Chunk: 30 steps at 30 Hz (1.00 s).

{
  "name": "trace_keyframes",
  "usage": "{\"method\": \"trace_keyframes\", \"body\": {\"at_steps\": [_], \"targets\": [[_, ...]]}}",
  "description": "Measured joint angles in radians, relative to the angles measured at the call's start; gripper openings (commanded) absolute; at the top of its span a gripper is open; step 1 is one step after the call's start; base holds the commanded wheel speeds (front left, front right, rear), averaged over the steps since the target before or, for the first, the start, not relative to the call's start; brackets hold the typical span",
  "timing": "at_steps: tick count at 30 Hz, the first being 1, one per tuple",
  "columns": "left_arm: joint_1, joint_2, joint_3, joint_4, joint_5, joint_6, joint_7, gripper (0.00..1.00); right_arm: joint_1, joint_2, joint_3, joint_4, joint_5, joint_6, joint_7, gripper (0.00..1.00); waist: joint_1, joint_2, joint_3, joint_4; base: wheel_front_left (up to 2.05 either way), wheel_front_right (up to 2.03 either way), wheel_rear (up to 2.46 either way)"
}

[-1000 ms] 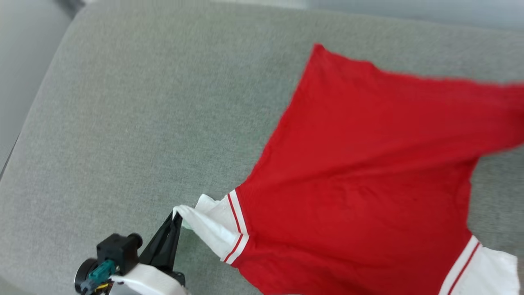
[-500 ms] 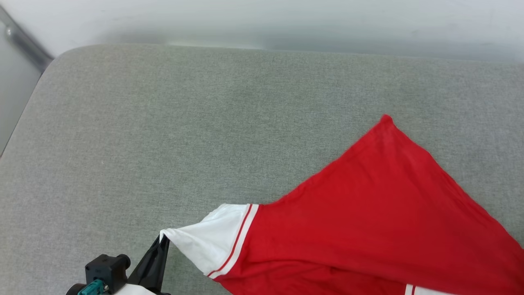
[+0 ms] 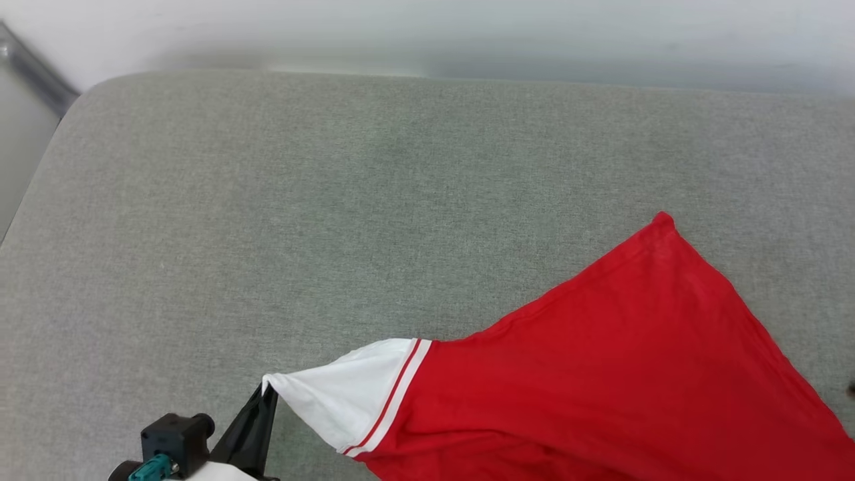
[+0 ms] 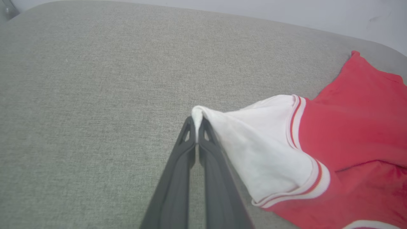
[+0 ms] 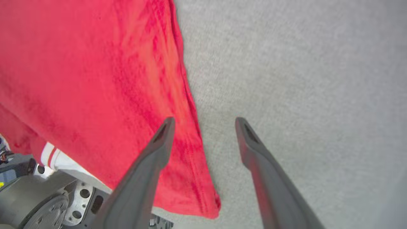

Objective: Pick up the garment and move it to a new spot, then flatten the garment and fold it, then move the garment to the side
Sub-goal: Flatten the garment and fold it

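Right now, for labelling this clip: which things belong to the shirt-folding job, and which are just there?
Job: garment; left gripper, shut on its white sleeve; right gripper, open at its edge.
Just there: grey cushion; pale wall.

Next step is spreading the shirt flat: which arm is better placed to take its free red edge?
Right. The right claw is open beside the garment's red edge; the left claw is shut on the white sleeve.

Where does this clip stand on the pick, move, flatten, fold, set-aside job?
Done: the left gripper is shut on the white sleeve tip of the garment. In hand: the sleeve is pulled taut over the grey cushion, so the move looks underway; the right gripper is open at the hem. Left: flattening, folding, setting aside.
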State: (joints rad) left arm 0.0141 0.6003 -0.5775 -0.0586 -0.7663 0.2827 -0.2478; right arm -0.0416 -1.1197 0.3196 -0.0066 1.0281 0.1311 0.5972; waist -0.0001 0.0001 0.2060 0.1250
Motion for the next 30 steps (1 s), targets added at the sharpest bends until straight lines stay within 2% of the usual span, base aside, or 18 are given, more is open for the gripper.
{"method": "trace_keyframes", "body": {"at_steps": [4, 7, 11, 14, 15, 16, 19, 24, 30], "targets": [[-0.021, -0.004, -0.01, -0.002, 0.008, -0.003, 0.007, 0.0, -0.077, -0.007, -0.092, -0.072, -0.034, 0.0, 0.022, 1.0, 0.0001, 0.0, 0.013, 0.014, 0.0, 0.0, 0.0], [-0.045, -0.011, -0.02, -0.003, 0.019, -0.011, 0.009, 0.0, -0.158, -0.005, -0.11, -0.123, -0.073, 0.0, 0.081, 1.0, 0.0001, 0.0, 0.031, 0.027, 0.0, 0.0, 0.0], [-0.078, -0.022, -0.03, -0.002, 0.025, -0.024, 0.013, 0.0, -0.289, 0.031, -0.057, -0.154, -0.12, 0.0, 0.19, 1.0, 0.0001, 0.0, 0.058, 0.048, 0.0, 0.0, 0.0], [-0.101, -0.04, -0.033, -0.001, 0.027, -0.032, 0.013, 0.0, -0.402, 0.086, 0.009, -0.142, -0.165, 0.0, 0.271, 1.0, 0.0002, 0.0, 0.082, 0.064, 0.0, 0.0, 0.0], [-0.107, -0.044, -0.035, 0.001, 0.029, -0.036, 0.013, 0.0, -0.441, 0.105, 0.037, -0.133, -0.184, 0.0, 0.299, 1.0, 0.0002, 0.0, 0.091, 0.07, 0.0, 0.0, 0.0], [-0.137, -0.059, -0.043, 0.013, 0.041, -0.045, 0.011, 0.0, -0.589, 0.181, 0.14, -0.068, -0.255, 0.0, 0.383, 1.0, 0.0002, 0.0, 0.13, 0.091, 0.0, 0.0, 0.0], [-0.161, -0.074, -0.049, 0.023, 0.047, -0.054, 0.007, 0.0, -0.681, 0.232, 0.207, 0.007, -0.295, 0.0, 0.407, 1.0, 0.0002, 0.0, 0.161, 0.108, 0.0, 0.0, 0.0], [-0.194, -0.097, -0.056, 0.033, 0.06, -0.065, 0.003, 0.0, -0.783, 0.284, 0.289, 0.136, -0.327, 0.0, 0.403, 1.0, 0.0002, -0.0001, 0.208, 0.134, 0.0, 0.0, 0.0], [-0.209, -0.116, -0.059, 0.048, 0.07, -0.073, -0.002, 0.0, -0.82, 0.318, 0.367, 0.233, -0.317, 0.0, 0.345, 1.0, 0.0002, 0.0, 0.248, 0.153, 0.0, 0.0, 0.0]]}}
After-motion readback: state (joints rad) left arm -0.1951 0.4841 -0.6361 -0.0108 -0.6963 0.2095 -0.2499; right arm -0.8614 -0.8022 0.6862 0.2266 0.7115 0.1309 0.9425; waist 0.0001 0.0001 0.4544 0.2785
